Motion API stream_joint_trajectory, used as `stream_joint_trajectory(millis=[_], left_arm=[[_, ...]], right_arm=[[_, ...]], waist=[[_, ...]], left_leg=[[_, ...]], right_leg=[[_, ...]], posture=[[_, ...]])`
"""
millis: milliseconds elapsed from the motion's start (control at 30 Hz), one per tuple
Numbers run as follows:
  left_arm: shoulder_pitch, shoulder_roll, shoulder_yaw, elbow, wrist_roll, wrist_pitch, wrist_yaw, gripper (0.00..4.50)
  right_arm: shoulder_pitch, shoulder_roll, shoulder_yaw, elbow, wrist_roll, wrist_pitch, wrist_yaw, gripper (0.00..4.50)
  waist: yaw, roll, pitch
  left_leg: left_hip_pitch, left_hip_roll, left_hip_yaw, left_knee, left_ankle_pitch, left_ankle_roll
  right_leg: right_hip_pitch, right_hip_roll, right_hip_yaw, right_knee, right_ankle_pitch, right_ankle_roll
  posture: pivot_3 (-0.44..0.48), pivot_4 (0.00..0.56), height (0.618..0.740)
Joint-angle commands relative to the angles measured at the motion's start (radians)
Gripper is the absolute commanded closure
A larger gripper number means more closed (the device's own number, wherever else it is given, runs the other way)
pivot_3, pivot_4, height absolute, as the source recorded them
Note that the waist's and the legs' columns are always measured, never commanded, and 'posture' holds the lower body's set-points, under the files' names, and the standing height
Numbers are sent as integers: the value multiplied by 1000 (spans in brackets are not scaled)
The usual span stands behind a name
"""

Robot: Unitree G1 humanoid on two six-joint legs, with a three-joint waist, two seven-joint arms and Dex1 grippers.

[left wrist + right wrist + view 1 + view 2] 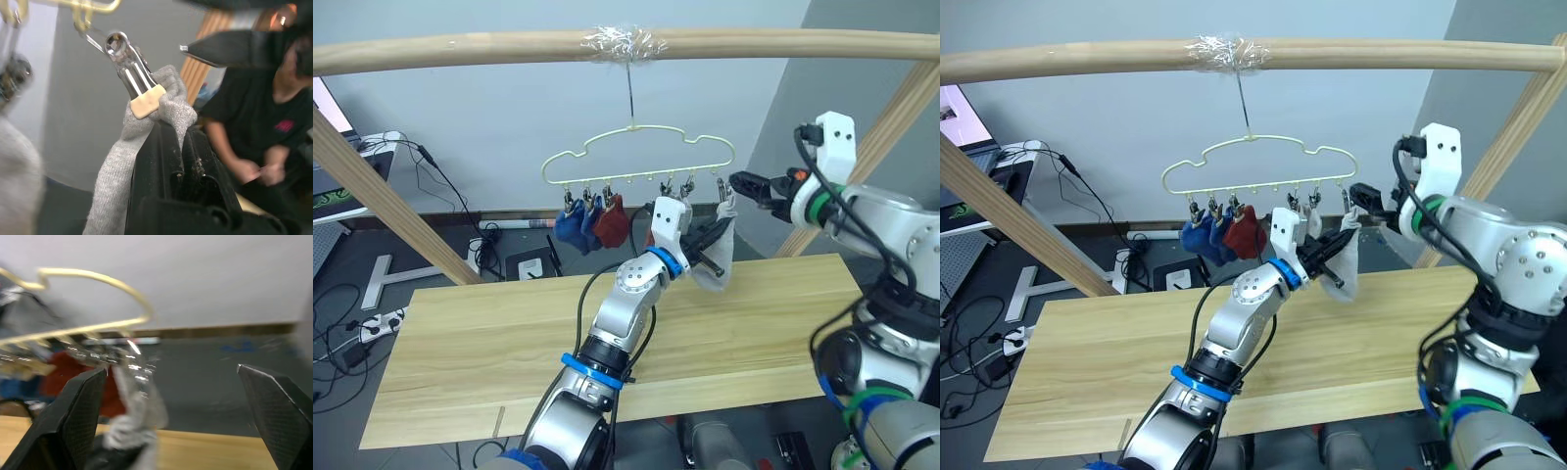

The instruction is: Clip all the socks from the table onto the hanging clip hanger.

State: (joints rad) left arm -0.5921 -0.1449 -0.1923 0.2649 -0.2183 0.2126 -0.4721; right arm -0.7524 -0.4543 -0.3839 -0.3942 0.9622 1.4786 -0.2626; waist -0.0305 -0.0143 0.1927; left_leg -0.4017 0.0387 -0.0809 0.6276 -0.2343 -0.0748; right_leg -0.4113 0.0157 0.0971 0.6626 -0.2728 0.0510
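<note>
A lab (robot test space): cables (342, 333) on the floor, monitor (964, 122) at a desk.

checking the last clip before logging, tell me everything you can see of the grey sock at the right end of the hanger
The grey sock is soft ribbed knit, light grey, hanging limp from the rightmost metal clip of the clip hanger. The clip's tan pads bite its bunched top edge. The left pincer is shut on the fabric just under the clip, and the rest drapes down beside the black fingers, above the table. The right pincer is open close by, not touching it.
</note>
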Motion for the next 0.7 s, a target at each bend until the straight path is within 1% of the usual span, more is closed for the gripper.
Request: stream_joint_trajectory(millis=[33,100,200,300,367,400,433,500,567,633,700], left_arm=[[-9,-13,20,-29,-48,51,-22,3129],[-8,6,25,-18,-57,76,-43,2573],[-2,35,27,-18,-56,94,-66,1800],[26,137,34,-54,-43,90,-126,885],[55,241,64,-102,-56,104,-181,240],[70,299,86,-126,-69,117,-210,32],[85,356,107,-149,-79,125,-240,32],[118,482,153,-178,-88,117,-303,32],[145,590,190,-184,-73,91,-339,32],[176,696,221,-168,-55,66,-383,32],[209,811,249,-116,-31,54,-427,32]], right_arm=[[98,-64,65,-128,-71,-125,97,0],[191,-76,74,-180,-100,-178,133,0],[273,-85,82,-223,-131,-228,170,0],[403,-120,98,-291,-175,-275,218,0],[523,-186,132,-330,-243,-354,289,0],[583,-216,145,-344,-279,-400,325,0],[639,-241,154,-353,-310,-442,356,0],[727,-270,151,-374,-354,-524,415,0],[790,-283,141,-397,-373,-606,488,0],[869,-322,152,-416,-424,-716,589,0],[967,-352,159,-409,-482,-836,691,0]], waist=[[-3,0,0],[-4,0,0],[-5,0,0],[-3,0,0],[-4,0,0],[-3,0,0],[-4,0,0],[-5,0,0],[-4,0,0],[1,0,0],[4,-1,0]], left_leg=[[0,0,0,0,0,0],[1,0,0,0,0,0],[1,0,1,1,0,0],[1,0,1,1,0,0],[2,0,1,1,0,0],[2,0,1,0,0,0],[2,0,0,0,0,0],[2,1,1,0,0,0],[2,1,1,0,0,0],[2,1,1,1,0,0],[3,1,1,1,0,0]], right_leg=[[0,0,0,0,0,0],[0,0,0,1,0,0],[0,0,1,1,0,0],[0,0,1,1,0,1],[0,1,1,1,0,1],[0,1,1,1,0,1],[0,0,1,1,0,1],[0,1,1,1,0,1],[0,1,1,1,0,1],[0,0,1,1,0,1],[1,0,1,0,0,0]], posture=[[20,157,740],[20,157,740],[20,157,740],[30,160,740],[45,163,740],[45,163,740],[45,163,740],[77,166,740],[90,165,740],[90,165,740],[119,167,740]])
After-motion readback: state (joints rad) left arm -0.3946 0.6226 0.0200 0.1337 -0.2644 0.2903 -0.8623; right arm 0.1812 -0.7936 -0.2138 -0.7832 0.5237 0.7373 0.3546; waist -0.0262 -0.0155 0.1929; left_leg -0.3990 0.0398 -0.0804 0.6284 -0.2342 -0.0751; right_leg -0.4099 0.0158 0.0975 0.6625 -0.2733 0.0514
